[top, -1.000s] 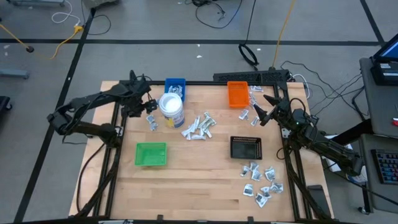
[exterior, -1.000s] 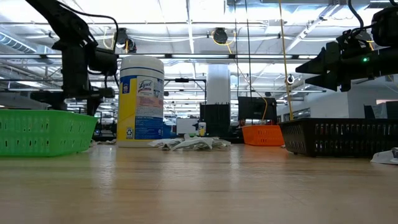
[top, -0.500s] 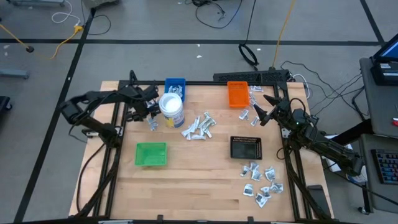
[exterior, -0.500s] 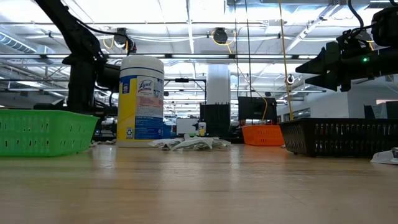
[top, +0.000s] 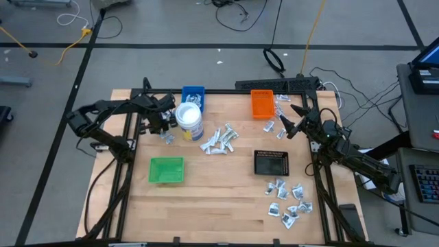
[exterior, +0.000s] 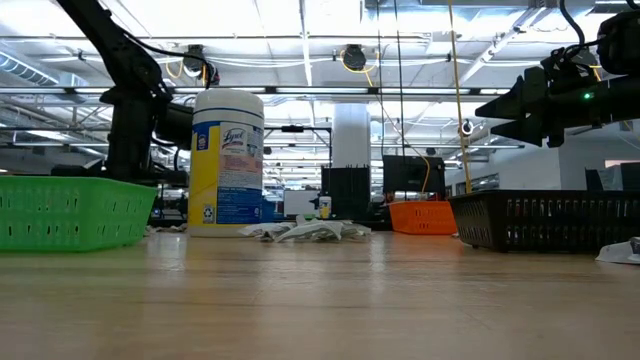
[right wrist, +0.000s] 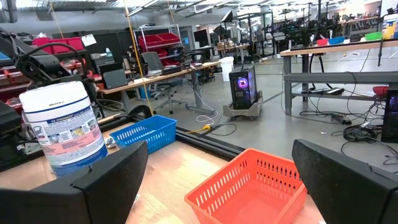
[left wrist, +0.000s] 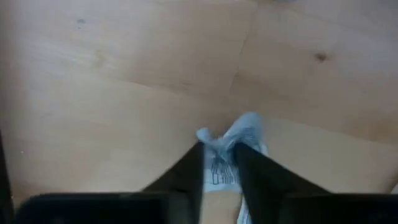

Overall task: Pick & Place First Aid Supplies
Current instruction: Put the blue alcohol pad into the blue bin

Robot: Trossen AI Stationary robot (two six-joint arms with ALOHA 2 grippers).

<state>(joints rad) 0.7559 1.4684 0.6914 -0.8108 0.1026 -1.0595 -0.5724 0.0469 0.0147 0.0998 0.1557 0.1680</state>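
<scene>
My left claw (left wrist: 219,163) is down at the surface (left wrist: 112,93), fingers pinched in on a small white packet (left wrist: 231,146). Printed wrapper shows between the fingers, with a crumpled end sticking out past the tips. Grip looks made, though I can't tell whether it is firm. From above, this claw (top: 163,126) sits just beside the white tub (top: 189,121), on its left, near the blue tray (top: 193,94).

The packet's long axis seems to run along my fingers, away from the wrist, so the pinch is across its narrow width. Sensible hold for something this thin. The wrapper is twisted, so that is a judgement only.

Farther out: a loose heap of packets (top: 218,139) lies mid-surface, right of the tub. The green tray (top: 167,169) stands nearer the front edge, the black tray (top: 271,162) to the right. Another scatter of packets (top: 288,200) lies at the front right corner. The orange tray (top: 261,103) is at the back, with a few packets (top: 281,104) just beside it.

My right claw (top: 290,121) hangs above the surface near the orange tray, fingers spread wide, nothing in them. It waits.

Trays probably take the sorted pieces; which one this packet belongs in, I cannot say.
</scene>
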